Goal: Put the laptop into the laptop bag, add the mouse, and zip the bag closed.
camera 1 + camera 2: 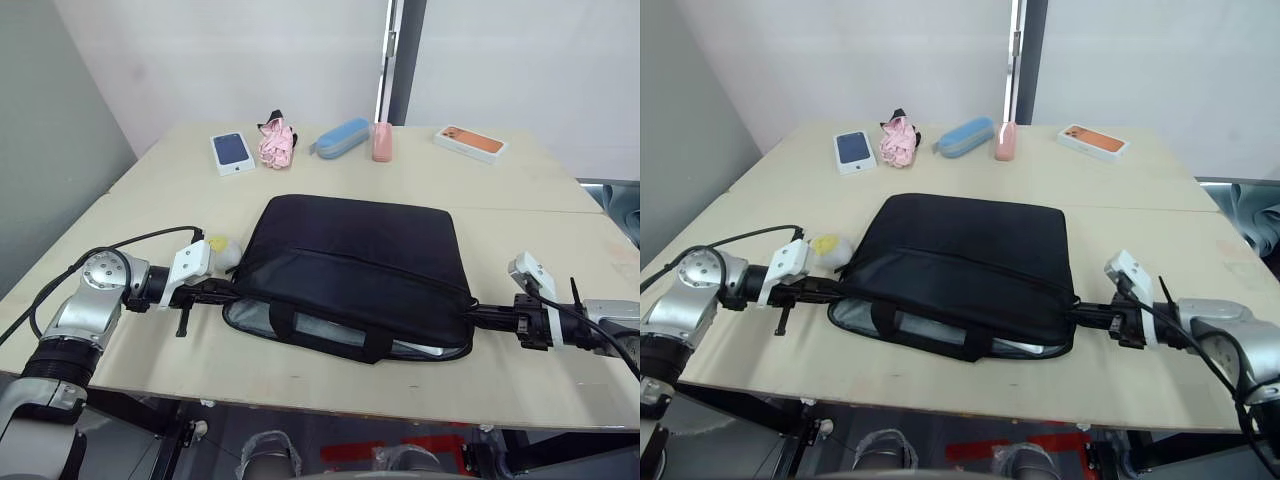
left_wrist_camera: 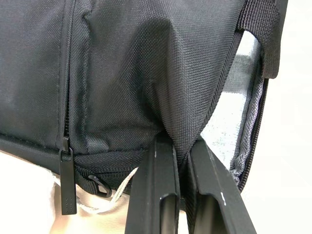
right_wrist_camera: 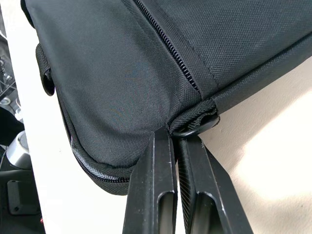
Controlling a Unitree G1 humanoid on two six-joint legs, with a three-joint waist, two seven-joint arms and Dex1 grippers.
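Here we see the bag [image 1: 350, 265] lying flat at the table's [image 1: 300, 390] centre, its mouth facing six o'clock and gaping, grey lining showing along the near edge. A pale silver slab, apparently the laptop [image 1: 330, 330], shows inside the opening beneath a strap handle [image 1: 375, 345].

Our left gripper [image 1: 228, 291] sits at the bag's nine o'clock corner, and in the left wrist view its fingers [image 2: 153, 190] are clenched on a fold of the black fabric, right beside a zip pull [image 2: 67, 180]. Our right gripper [image 1: 478, 311] is at the bag's three o'clock corner; in the right wrist view its fingers [image 3: 156, 185] are pressed together on the corner fabric, touching a small black ring [image 3: 195, 127] where the zip ends.

A yellow-and-white blob [image 1: 222, 248] lies just beside the left gripper, at the bag's ten o'clock. We cannot make out the mouse.

Along the table's twelve o'clock edge lie a phone box [image 1: 232, 152], a pink bundle [image 1: 276, 143], a blue pouch [image 1: 340, 137], a pink bottle [image 1: 382, 142] and an orange box [image 1: 470, 143], all well apart from the bag.
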